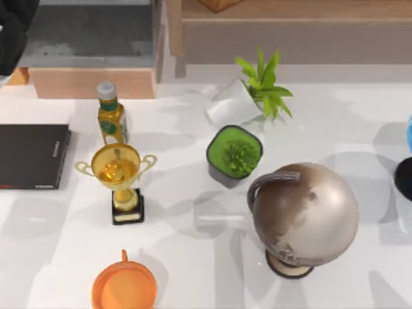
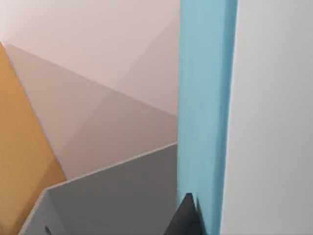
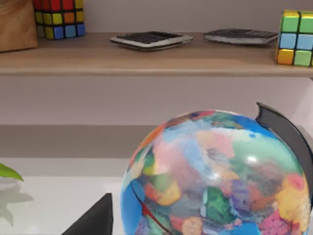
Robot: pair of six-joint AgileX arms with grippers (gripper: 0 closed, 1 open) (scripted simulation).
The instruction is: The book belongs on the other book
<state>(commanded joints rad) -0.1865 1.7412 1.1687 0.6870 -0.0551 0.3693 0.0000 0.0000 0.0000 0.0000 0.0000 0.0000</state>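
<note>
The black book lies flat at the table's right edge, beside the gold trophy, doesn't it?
Not quite. The top view shows the black book lying flat at the table's left edge, not the right. It is indeed beside the gold trophy.

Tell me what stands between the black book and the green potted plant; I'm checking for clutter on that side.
In the top view, a gold trophy and an oil bottle stand between the black book and the green potted plant.

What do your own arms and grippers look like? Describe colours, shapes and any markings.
The left arm is a rounded black bulk with a slight sheen. What shows of the left gripper is a matte black pointed wedge, and of the right gripper a dark charcoal, flat-sided wedge. No cables or markings are visible on any of them.
</note>
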